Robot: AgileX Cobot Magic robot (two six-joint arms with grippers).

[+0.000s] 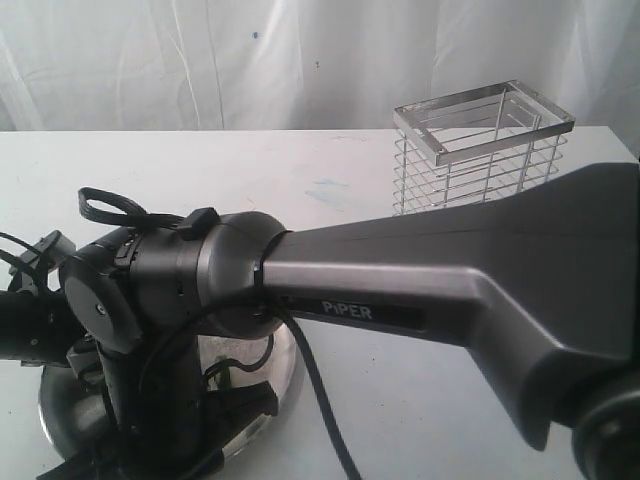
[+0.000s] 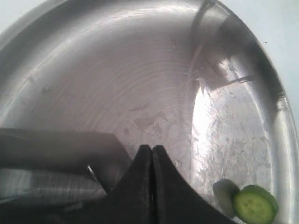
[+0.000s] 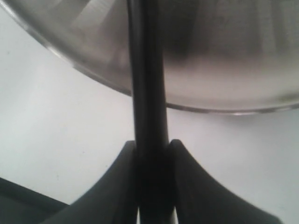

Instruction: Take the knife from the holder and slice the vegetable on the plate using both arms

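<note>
While the right gripper [image 3: 153,151] clamps the knife [image 3: 147,84] by its stiff, slim handle, the left gripper [image 2: 152,154] is pressed closed, empty, over the plate [image 2: 117,84]; a small, slippery vegetable [image 2: 254,205] slice lies at five o'clock.

White table [image 1: 420,400] — steel plate [image 1: 285,375] near its front edge; wire holder [image 1: 480,150] well behind

Black arms [image 1: 150,300], grey link [image 1: 480,270] marked "PiPER", possibly looped black cables [image 1: 105,205]
</note>
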